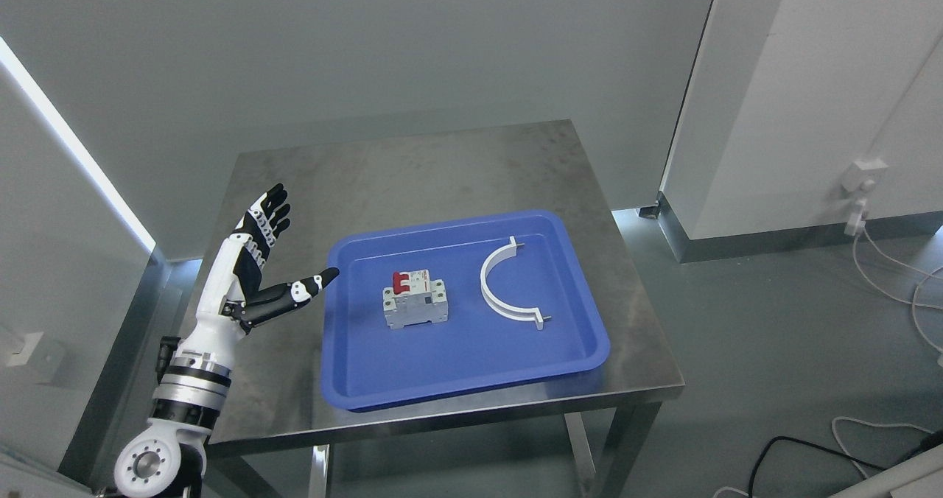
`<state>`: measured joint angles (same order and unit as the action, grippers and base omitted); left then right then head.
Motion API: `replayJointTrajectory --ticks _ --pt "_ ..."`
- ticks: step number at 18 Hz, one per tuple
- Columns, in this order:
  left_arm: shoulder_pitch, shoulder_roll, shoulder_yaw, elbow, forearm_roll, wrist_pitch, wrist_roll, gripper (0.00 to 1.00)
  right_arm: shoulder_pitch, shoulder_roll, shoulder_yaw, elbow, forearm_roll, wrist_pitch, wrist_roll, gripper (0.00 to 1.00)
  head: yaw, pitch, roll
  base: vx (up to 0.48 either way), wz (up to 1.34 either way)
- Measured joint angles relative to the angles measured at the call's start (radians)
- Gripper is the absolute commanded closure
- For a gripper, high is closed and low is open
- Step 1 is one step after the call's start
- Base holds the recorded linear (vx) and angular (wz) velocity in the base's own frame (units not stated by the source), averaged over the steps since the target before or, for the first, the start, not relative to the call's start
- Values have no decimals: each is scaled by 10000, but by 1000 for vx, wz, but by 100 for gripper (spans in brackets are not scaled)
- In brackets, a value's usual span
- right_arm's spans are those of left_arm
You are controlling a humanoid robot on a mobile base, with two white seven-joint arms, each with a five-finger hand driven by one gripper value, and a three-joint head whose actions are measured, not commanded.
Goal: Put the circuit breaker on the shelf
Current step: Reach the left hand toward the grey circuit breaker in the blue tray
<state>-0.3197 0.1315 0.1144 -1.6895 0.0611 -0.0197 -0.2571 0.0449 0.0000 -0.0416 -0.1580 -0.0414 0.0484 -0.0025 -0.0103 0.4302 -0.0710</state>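
Nearest the camera, at the lower left, the left arm [177, 402] rises from the bottom edge, its round silver joint and black-and-white wrist lying over the left edge of the table [457, 166]. Above the wrist, the left robot hand [258, 262] is held up with the palm open: the four fingers [269, 211] point up and away, close together and straight, while the thumb [309, 286] sticks out to the right, its black tip just reaching the left rim of the tray [471, 373]. The robot hand holds nothing.

The tray is blue, with a raised rim, and sits on the front half of the steel table, its near edge close to the table's front edge. Inside it, left of the middle, the circuit breaker [414, 300] lies on the tray floor: a grey-white block with red switches on its upper left part. It is near the thumb but apart from it. To its right, clear of it, a white curved clamp [501, 286] lies flat, a half ring whose open side faces right, with small pins at both ends.

Beyond the tray, the far half of the table is bare, stained metal. Behind that is a plain grey wall. To the right, on the floor, white cables [895, 277] trail from a wall socket [863, 177].
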Motion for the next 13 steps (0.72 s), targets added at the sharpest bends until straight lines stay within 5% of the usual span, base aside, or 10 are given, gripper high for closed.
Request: replayJointTrajectory --ticks 8,13 --pt "-34 329 -226 -99 -139 -643 -1153 0 0 0 -1 0 0 0 0 0 0 0 0 0 0" --pt "-523 916 -582 -105 -1157 -304 -3182 2 0 0 0 0 0 0 0 0 0 0 0 0 0"
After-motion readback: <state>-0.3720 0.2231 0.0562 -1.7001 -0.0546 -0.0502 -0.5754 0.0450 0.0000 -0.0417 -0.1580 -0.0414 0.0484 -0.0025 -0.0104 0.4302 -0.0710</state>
